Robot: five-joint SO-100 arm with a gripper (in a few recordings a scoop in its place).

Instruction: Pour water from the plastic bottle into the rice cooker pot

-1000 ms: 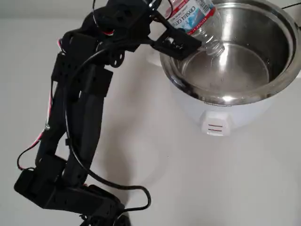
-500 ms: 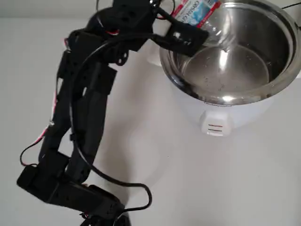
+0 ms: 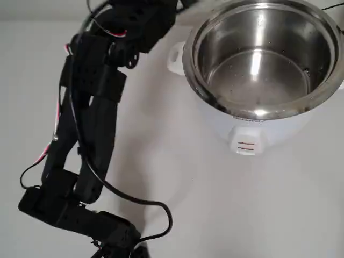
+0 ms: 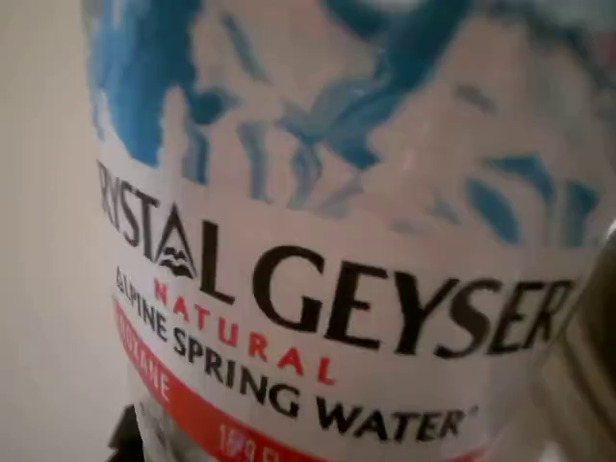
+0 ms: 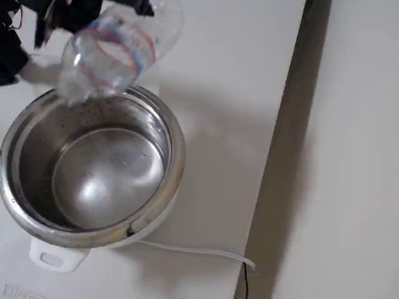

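Observation:
The plastic bottle point(image 5: 112, 53), clear with a white, blue and red label, hangs tilted above the far rim of the rice cooker pot point(image 5: 177, 156), neck turned back up, away from the pot. My black gripper point(image 5: 93, 12) is shut on it at the picture's top left. In the wrist view the bottle's label point(image 4: 318, 289) is pressed close to the lens. In the overhead view the shiny steel pot point(image 3: 189, 75) sits in its white cooker body point(image 3: 252, 134) at the upper right. My arm point(image 3: 91, 107) rises along the left, and its top end leaves the frame.
The white cooker's side handle point(image 3: 174, 56) faces my arm. A white cord point(image 5: 199, 251) trails from the cooker toward the table's right edge point(image 5: 283, 124). The arm's black cable point(image 3: 140, 204) loops over the table near the base.
The bottle's neck was inside the pot's mouth a second ago. The arm has since pulled it back past the overhead view's top edge.

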